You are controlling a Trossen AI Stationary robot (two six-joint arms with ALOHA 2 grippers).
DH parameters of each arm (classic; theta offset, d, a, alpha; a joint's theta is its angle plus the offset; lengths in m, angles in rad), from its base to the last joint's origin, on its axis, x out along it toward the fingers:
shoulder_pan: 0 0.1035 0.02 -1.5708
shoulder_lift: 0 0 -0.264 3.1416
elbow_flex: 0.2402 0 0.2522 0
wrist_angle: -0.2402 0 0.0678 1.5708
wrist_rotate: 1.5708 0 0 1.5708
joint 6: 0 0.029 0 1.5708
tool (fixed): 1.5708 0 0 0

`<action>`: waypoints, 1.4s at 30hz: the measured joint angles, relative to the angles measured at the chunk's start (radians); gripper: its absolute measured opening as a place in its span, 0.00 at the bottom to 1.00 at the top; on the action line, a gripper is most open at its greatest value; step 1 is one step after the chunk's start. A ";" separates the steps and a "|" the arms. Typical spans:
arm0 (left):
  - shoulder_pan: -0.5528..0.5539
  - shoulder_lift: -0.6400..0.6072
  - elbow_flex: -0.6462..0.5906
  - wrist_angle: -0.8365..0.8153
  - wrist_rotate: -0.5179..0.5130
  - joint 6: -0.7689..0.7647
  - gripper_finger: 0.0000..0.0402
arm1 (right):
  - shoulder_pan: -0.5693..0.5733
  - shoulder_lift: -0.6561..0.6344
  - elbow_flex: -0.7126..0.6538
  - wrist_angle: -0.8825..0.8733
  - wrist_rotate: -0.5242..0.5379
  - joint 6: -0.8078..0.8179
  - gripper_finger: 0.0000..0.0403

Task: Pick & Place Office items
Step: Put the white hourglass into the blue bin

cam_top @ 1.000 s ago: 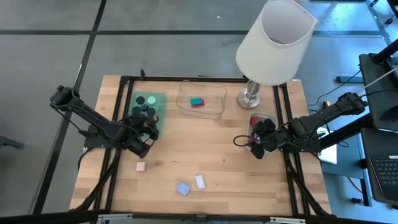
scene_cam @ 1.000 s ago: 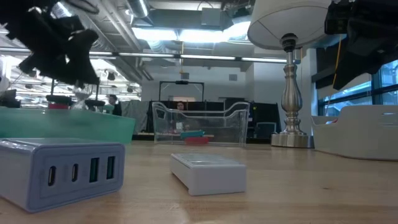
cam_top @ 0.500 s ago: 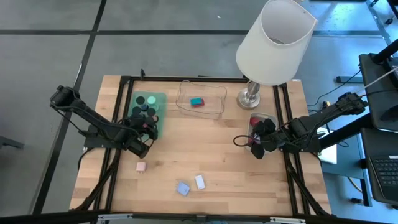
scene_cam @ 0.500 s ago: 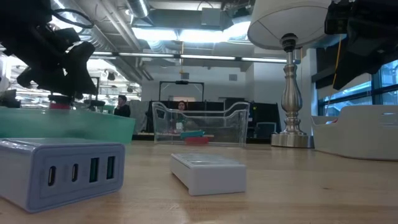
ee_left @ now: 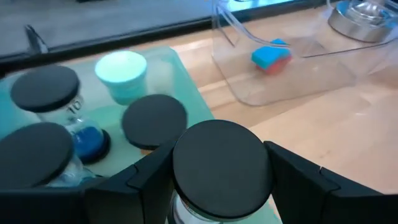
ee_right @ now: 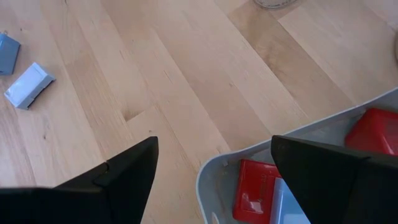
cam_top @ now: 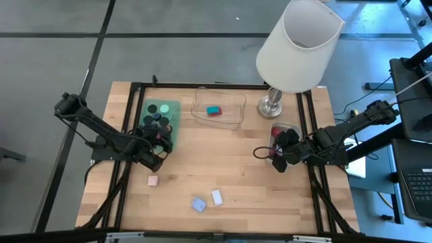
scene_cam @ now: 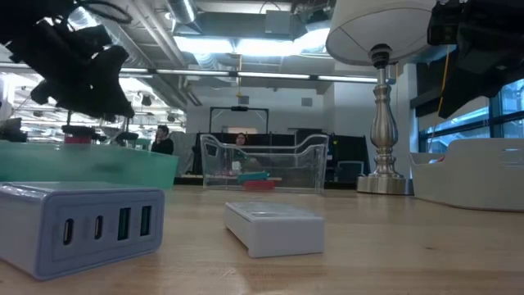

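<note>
My left gripper (cam_top: 158,140) (ee_left: 221,171) hovers over the near right corner of the green tray (cam_top: 166,106) and is shut on a black-lidded clear jar (ee_left: 221,163). Several more black-lidded jars (ee_left: 155,118) and a pale teal one (ee_left: 121,67) stand in that tray. My right gripper (cam_top: 277,154) (ee_right: 214,171) is open above the edge of the grey tray (ee_right: 214,171) (cam_top: 294,127), which holds red blocks (ee_right: 255,186). A pink block (cam_top: 153,180), a light-blue block (cam_top: 198,204) and a pale block (cam_top: 217,197) lie on the table. My left gripper has the jar between its two fingers (ee_left: 146,182), one on each side just under the black lid (ee_left: 186,186). The jar stands upright in the hold. Whether its base rests on the green tray is hidden by the lid and fingers.
A clear tray (cam_top: 217,116) at the far side holds a teal-and-red piece (cam_top: 213,110). The big white lamp (cam_top: 297,47) stands at the far right. In the low view a grey port block (scene_cam: 82,221) and a white block (scene_cam: 274,225) lie near the camera.
My left gripper dipped a little toward the green tray, then rose again to about its earlier height, still shut on the jar. The right arm kept still.
</note>
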 joint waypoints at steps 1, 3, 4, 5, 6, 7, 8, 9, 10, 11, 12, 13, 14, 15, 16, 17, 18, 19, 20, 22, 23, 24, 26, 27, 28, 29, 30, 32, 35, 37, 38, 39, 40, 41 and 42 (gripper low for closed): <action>-0.001 0.000 0.005 0.009 0.012 0.006 0.55 | 0.000 0.000 0.000 0.000 0.000 0.000 0.78; -0.010 0.000 0.007 0.037 0.042 0.009 0.55 | 0.000 0.000 0.000 0.000 0.000 0.000 0.78; -0.017 0.000 0.007 0.046 0.048 0.009 0.55 | 0.000 0.000 0.000 0.000 0.000 0.000 0.78; -0.026 0.004 0.007 0.051 0.045 0.009 0.55 | 0.000 0.000 0.000 0.000 0.000 0.000 0.78; -0.033 0.009 0.007 0.054 0.034 0.009 0.55 | 0.000 0.000 0.000 0.000 0.000 0.000 0.78; -0.041 0.014 0.007 0.054 0.019 0.006 0.55 | 0.000 0.000 0.000 0.000 0.000 0.000 0.78; -0.048 0.020 0.007 0.054 0.000 -0.002 0.55 | 0.000 0.000 0.000 0.000 0.000 0.000 0.78; -0.053 0.029 0.007 0.055 -0.016 -0.011 0.55 | 0.000 0.000 0.000 0.000 0.000 0.000 0.78; -0.057 0.040 0.007 0.055 -0.024 -0.018 0.56 | 0.000 0.000 0.000 0.000 0.000 0.000 0.78; -0.059 0.055 0.007 0.055 -0.026 -0.023 0.56 | 0.000 0.000 0.000 0.000 0.000 0.000 0.78; -0.061 0.072 0.007 0.055 -0.027 -0.030 0.56 | 0.000 0.000 0.000 0.000 0.000 0.000 0.78; -0.063 0.089 0.007 0.055 -0.027 -0.039 0.56 | 0.000 0.000 0.000 0.000 0.000 0.000 0.78; -0.064 0.106 0.007 0.055 -0.027 -0.048 0.56 | 0.000 0.000 0.000 0.000 0.000 0.000 0.78; -0.064 0.123 0.007 0.055 -0.027 -0.059 0.56 | 0.000 0.000 0.000 0.000 0.000 0.000 0.78; -0.064 0.140 0.007 0.054 -0.025 -0.073 0.56 | 0.000 0.000 0.000 0.000 -0.001 0.000 0.78; -0.063 0.153 0.007 0.054 -0.021 -0.084 0.56 | 0.000 0.000 0.000 0.000 -0.001 0.000 0.78; -0.063 0.163 0.007 0.054 -0.020 -0.094 0.56 | 0.000 0.000 0.000 0.000 -0.001 0.000 0.78; -0.063 0.171 0.007 0.054 -0.020 -0.099 0.56 | 0.000 0.000 0.000 0.000 -0.001 0.000 0.78; -0.063 0.178 0.007 0.054 -0.020 -0.101 0.56 | 0.000 0.000 0.000 0.000 -0.001 0.000 0.78; -0.063 0.187 0.007 0.050 -0.015 -0.105 0.56 | 0.000 0.000 0.000 0.000 -0.001 0.000 0.78; -0.063 0.189 0.007 0.050 -0.006 -0.102 0.56 | 0.000 0.000 0.000 0.000 -0.001 0.000 0.78; -0.063 0.191 0.007 0.048 0.005 -0.095 0.56 | 0.000 0.000 0.000 0.000 -0.001 0.000 0.78; -0.063 0.192 0.007 0.045 0.023 -0.091 0.56 | 0.000 0.000 0.000 0.000 -0.001 0.000 0.78; -0.063 0.192 0.007 0.044 0.027 -0.090 0.56 | 0.000 0.000 0.000 0.000 -0.001 0.000 0.78; -0.063 0.192 0.007 0.043 0.028 -0.089 0.56 | 0.000 0.000 0.000 0.000 -0.001 0.000 0.78; -0.063 0.192 0.007 0.043 0.028 -0.089 0.56 | 0.000 0.000 0.000 0.000 -0.001 0.000 0.78; -0.063 0.192 0.007 0.042 0.028 -0.089 0.56 | 0.000 0.000 0.000 0.000 -0.001 0.000 0.78; -0.063 0.192 0.007 0.042 0.029 -0.089 0.56 | 0.000 0.000 0.000 0.000 -0.001 0.000 0.78; -0.063 0.192 0.007 0.042 0.030 -0.076 0.56 | 0.000 0.000 0.000 0.000 -0.001 0.000 0.78; -0.063 0.192 0.007 0.042 0.031 -0.061 0.56 | 0.000 0.000 0.000 0.000 -0.001 0.000 0.78; -0.063 0.192 0.007 0.041 0.031 -0.060 0.57 | 0.000 0.000 0.000 0.000 -0.001 0.000 0.78; -0.063 0.191 0.007 0.040 0.030 -0.061 0.58 | 0.000 0.000 0.000 0.000 -0.001 0.000 0.78; -0.063 0.188 0.007 0.034 0.031 -0.061 0.59 | 0.000 0.000 0.000 0.000 -0.001 0.000 0.78; -0.063 0.182 0.007 0.025 0.034 -0.060 0.60 | 0.000 0.000 0.000 0.000 -0.001 0.000 0.78; -0.063 0.178 0.007 0.017 0.035 -0.061 0.61 | 0.000 0.000 0.000 0.000 -0.001 0.000 0.78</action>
